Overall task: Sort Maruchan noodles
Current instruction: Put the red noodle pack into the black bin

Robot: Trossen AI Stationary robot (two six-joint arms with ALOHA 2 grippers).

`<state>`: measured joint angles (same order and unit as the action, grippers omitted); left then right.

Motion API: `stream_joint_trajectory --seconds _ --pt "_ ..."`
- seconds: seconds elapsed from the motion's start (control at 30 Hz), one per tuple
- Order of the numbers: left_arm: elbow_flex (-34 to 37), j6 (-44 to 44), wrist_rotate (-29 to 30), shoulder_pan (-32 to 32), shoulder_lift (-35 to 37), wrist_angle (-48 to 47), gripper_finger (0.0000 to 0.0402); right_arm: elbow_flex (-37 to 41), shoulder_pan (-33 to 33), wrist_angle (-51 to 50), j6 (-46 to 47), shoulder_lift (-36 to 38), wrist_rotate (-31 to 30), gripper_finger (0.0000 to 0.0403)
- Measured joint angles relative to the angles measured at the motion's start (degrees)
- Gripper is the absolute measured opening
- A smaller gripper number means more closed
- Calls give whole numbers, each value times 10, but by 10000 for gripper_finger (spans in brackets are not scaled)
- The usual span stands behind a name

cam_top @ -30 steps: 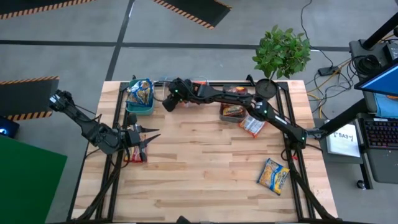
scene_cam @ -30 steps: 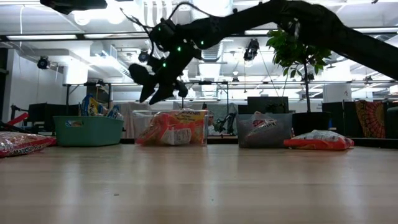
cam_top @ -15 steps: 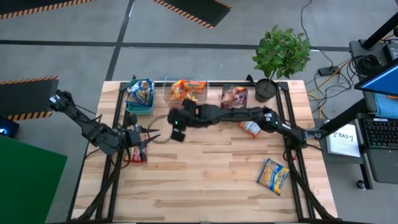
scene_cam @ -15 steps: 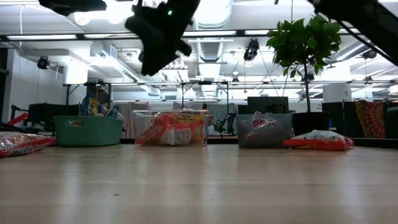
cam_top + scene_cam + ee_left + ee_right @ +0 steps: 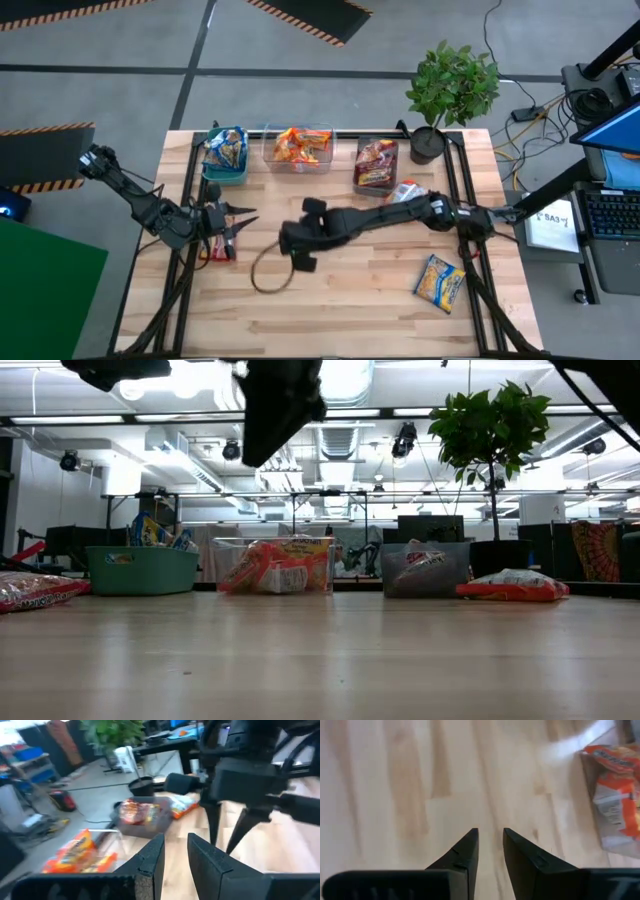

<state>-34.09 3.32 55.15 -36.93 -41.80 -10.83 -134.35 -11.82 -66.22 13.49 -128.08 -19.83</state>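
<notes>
The Maruchan noodles lie sorted and loose. Blue-and-yellow packets fill the teal bin (image 5: 225,155), orange ones the clear bin (image 5: 298,147), dark red ones the grey bin (image 5: 375,165). Loose on the table lie an orange packet (image 5: 405,192), partly under the right arm, a blue-and-yellow packet (image 5: 440,280) and a red packet (image 5: 215,247). My right gripper (image 5: 302,255) hangs over bare wood mid-table, fingers narrowly open (image 5: 490,837), holding nothing. My left gripper (image 5: 245,222) waits open at the table's left edge, high above the red packet.
The three bins stand in a row along the far edge (image 5: 275,565). A potted plant (image 5: 452,85) stands at the far right corner. A thin cable loop (image 5: 265,275) hangs by the right gripper. Bare wood spreads across the near half of the table (image 5: 340,310).
My right gripper has swung from above the clear bin at the far edge toward the near edge, out over the middle of the table, holding nothing. With the arm gone from above them, the clear and grey bins now show fully.
</notes>
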Motion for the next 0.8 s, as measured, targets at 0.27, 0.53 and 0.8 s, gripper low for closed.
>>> stream_joint_trajectory --seconds 0.27,0.53,0.8 --pt "-1 80 -67 0 -6 -13 65 0 -53 -59 -6 10 -93 63" --pt "-15 338 -84 0 -51 -142 49 19 -92 -54 -73 40 -132 52" --pt "-15 690 -205 0 -158 -313 43 173 -93 6 -96 131 -133 52"
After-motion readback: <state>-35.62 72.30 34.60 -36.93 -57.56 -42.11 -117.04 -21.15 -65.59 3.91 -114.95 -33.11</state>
